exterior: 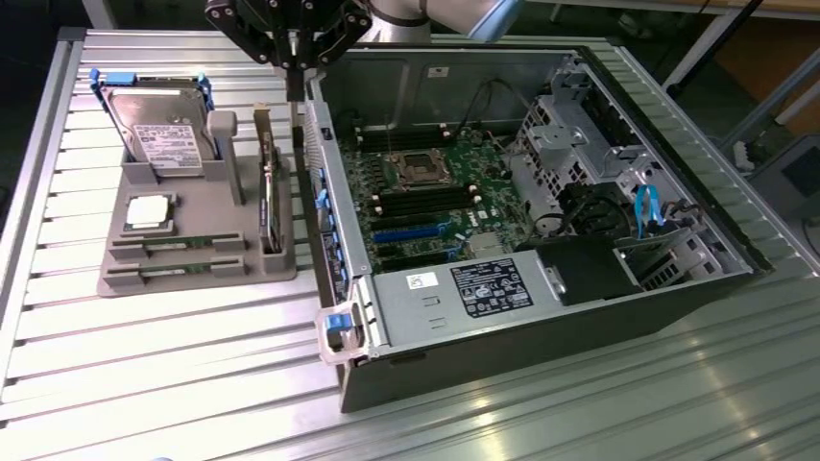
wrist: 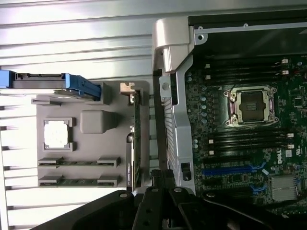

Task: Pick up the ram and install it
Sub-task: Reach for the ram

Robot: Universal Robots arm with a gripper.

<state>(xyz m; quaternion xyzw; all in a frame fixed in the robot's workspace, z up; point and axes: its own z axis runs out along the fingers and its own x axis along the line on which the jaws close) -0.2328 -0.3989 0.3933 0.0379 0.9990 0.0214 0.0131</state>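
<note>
Two ram sticks [exterior: 180, 243] [wrist: 79, 162], long, thin and green, lie side by side in the front slots of a grey holder tray [exterior: 192, 283]. My gripper [exterior: 298, 84] [wrist: 161, 178] hangs high above the gap between the tray and the open computer case's side wall. Its black fingers are shut together with nothing between them. It is well apart from the ram sticks. Inside the case, the motherboard's long dark memory slots [exterior: 413, 204] [wrist: 249, 142] sit beside the processor socket [exterior: 417, 170].
The tray also holds a hard drive [exterior: 160, 134] in a blue bracket, a square silver processor chip [exterior: 148, 211] and a tall circuit card on edge [exterior: 267, 197]. The case's grey wall [exterior: 321, 192] rises between tray and motherboard. Everything rests on a ribbed metal table [exterior: 154, 365].
</note>
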